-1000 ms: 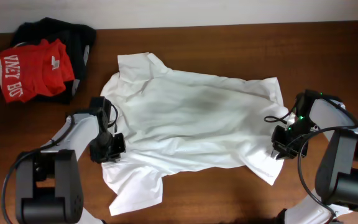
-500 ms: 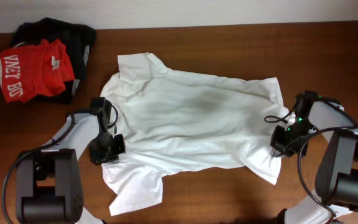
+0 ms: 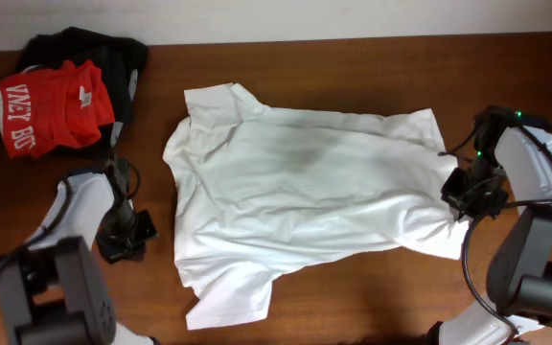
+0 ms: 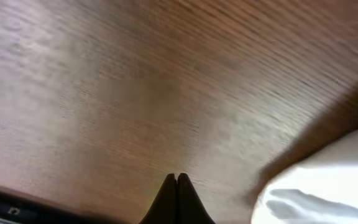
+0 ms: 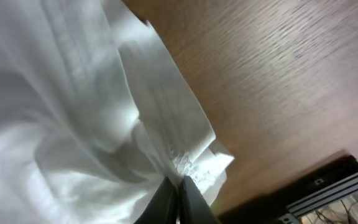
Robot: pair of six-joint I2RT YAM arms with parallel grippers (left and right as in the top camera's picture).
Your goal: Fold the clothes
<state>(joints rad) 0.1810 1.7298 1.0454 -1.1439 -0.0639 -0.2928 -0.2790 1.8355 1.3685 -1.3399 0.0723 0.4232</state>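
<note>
left tool (image 3: 126,237) withdrawn leftward off white t-shirt (image 3: 305,192) since earlier frame; now held low over bare worktop (image 3: 353,67), just beside shirt edge, fingers pressed together, nothing gripped. right tool (image 3: 466,196) shifted outward, hem dragged with it. t-shirt spread flatter at worktop centre, thin, wrinkled, faint grey patch at chest. hem corner pinched in closed right tool, fabric bunched there. red shirt (image 3: 51,110) laid on black garment (image 3: 123,57), far left corner.
</note>
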